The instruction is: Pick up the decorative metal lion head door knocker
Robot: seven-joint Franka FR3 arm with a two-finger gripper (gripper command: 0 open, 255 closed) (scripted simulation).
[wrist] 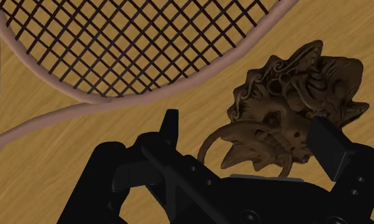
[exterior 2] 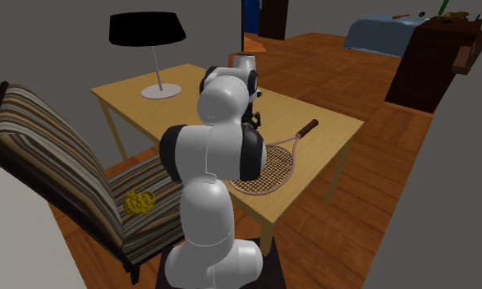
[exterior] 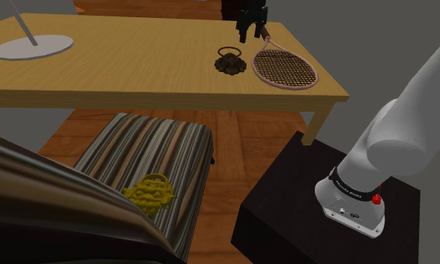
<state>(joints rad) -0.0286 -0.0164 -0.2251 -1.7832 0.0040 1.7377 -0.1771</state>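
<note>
Brown and dull like old bronze, the knocker [exterior: 229, 61] is lying flat on the wooden table [exterior: 136, 82], toward the right end as the shoulder view is showing it, with its ring turned to the far edge. A racket [exterior: 284, 69] is lying just beside it on the shoulder view's right, head toward the near edge and handle running off toward the far edge.

The black gripper [exterior: 248, 35] is hanging above the table just past the far side of the knocker, close to the racket's handle, with its tips pointing down. From the wrist view the gripper [wrist: 244, 122] is standing wide, its fingers [wrist: 329, 143] well apart and clasping nothing. The knocker [wrist: 294, 95] is sitting partly in the gap, ring between the two fingers and lion face reaching out past one of them, with the racket [wrist: 115, 44] strings spreading beyond.

At the far left of the table a lamp [exterior: 32, 46] is standing. Nearer, below the table's edge, a striped chair [exterior: 154, 150] is carrying a small yellow ornament [exterior: 151, 193] on its seat, and the white arm [exterior: 405, 127] is rising from its black stand [exterior: 285, 206]
</note>
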